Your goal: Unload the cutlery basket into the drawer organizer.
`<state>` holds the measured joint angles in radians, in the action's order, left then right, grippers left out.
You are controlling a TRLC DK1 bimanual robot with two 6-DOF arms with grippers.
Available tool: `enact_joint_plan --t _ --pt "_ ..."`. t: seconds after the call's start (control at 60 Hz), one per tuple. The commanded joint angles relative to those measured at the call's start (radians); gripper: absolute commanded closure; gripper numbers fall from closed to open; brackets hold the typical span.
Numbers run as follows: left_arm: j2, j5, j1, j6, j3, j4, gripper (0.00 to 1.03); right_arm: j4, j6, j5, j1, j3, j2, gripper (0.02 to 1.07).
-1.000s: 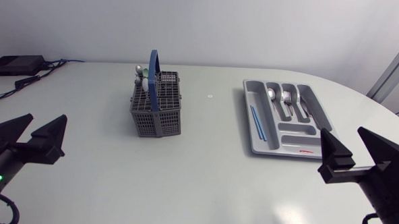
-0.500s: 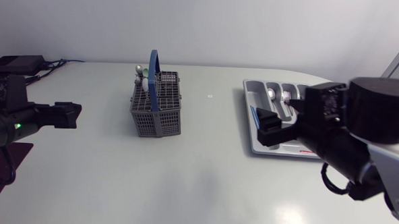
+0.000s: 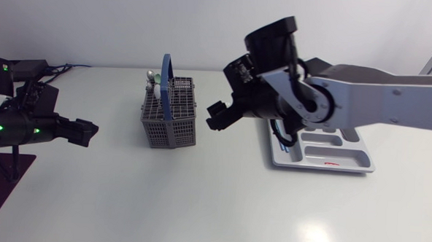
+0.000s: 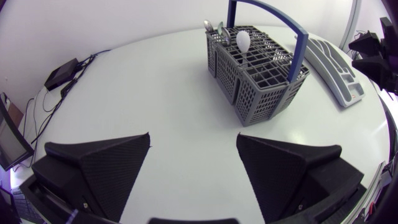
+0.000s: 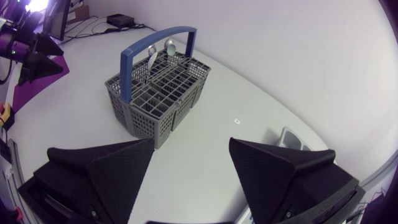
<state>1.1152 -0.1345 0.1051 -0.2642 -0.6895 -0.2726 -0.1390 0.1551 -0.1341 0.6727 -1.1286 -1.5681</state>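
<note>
A grey cutlery basket [image 3: 169,119] with a blue handle [image 3: 166,79] stands left of the table's middle. Spoon heads [image 3: 153,78] stick up from its far left corner. The grey drawer organizer [image 3: 324,151] lies to the right, partly hidden by my right arm. Cutlery lay in it in the earlier frames. My right gripper [image 3: 218,115] hovers open just right of the basket, which lies ahead of it [image 5: 155,93] in its wrist view. My left gripper [image 3: 82,132] is open and empty, well left of the basket [image 4: 258,68].
A black box with cables [image 3: 17,70] sits at the table's far left corner. A small mark [image 3: 228,104] lies on the white tabletop between the basket and the organizer. Bare table spreads along the near side.
My right arm has swung from the near right corner across the organizer to the basket's right side. My left gripper has turned and moved a little toward the basket.
</note>
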Motion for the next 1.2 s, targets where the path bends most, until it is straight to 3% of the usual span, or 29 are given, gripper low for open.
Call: enact_joint_plan --t 0.0,0.133,0.267,0.5,0.833,0.867,0.967,1.183 --pt "0.028 -0.016 0.011 -0.032 -0.035 0.006 0.06 -0.037 0.073 -0.006 0.034 -0.088 -0.089 0.30" --pt "0.041 -0.017 0.015 -0.041 -0.035 0.019 0.06 -0.060 0.037 -0.019 0.073 -0.201 -0.194 0.30" --pt "0.054 -0.024 0.019 -0.041 -0.038 0.029 0.06 -0.180 -0.042 -0.018 0.102 -0.393 -0.329 0.30" --pt "0.092 -0.037 0.045 -0.046 -0.035 0.061 0.06 -0.287 -0.150 -0.019 0.133 -0.637 -0.489 0.30" --pt "0.109 -0.048 0.068 -0.053 -0.031 0.082 0.06 -0.355 -0.253 -0.053 0.179 -0.798 -0.603 0.31" --pt "0.112 -0.051 0.068 -0.053 -0.033 0.084 0.06 -0.353 -0.259 -0.065 0.185 -0.798 -0.609 0.38" --pt "0.115 -0.051 0.068 -0.053 -0.031 0.087 0.06 -0.349 -0.287 -0.104 0.192 -0.793 -0.622 0.75" --pt "0.115 -0.051 0.067 -0.053 -0.019 0.093 0.06 -0.340 -0.266 -0.133 0.186 -0.672 -0.543 0.81"
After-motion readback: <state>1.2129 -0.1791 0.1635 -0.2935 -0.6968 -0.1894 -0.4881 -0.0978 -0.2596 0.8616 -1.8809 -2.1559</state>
